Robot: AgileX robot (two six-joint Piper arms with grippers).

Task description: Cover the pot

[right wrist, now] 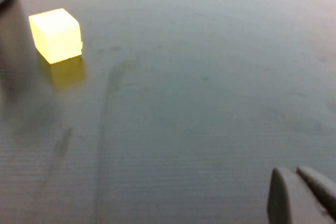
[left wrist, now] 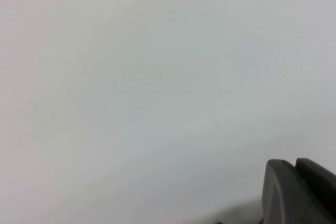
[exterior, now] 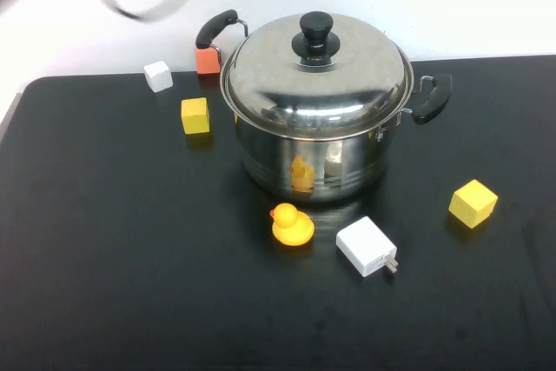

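A: Going left to right, what's on the black table [exterior: 104, 284]?

B: A white cube [exterior: 158, 76] at the far left, then a yellow cube [exterior: 195, 115], then an orange block [exterior: 208, 60] just behind the pot's left handle.

A: And the pot [exterior: 317, 149] itself?

B: Upright at the middle rear of the table, opening upward, with the domed lid [exterior: 317, 76] seated on it and the black knob on top. Its two black handles run from rear-left to front-right.

A: In front of it?

B: A rubber duck [exterior: 291, 225], mirrored in the steel wall, and beside that a white charger [exterior: 366, 247]. Another yellow cube [right wrist: 55, 34] sits well apart on the right.

A: The grippers?

B: The left gripper [left wrist: 302, 192] faces a blank white wall; the right gripper [right wrist: 299, 195] hangs over bare table. Only a corner of each shows, but the left is nearly closed and the right is closed.

A: The room?

B: A white wall behind the table.
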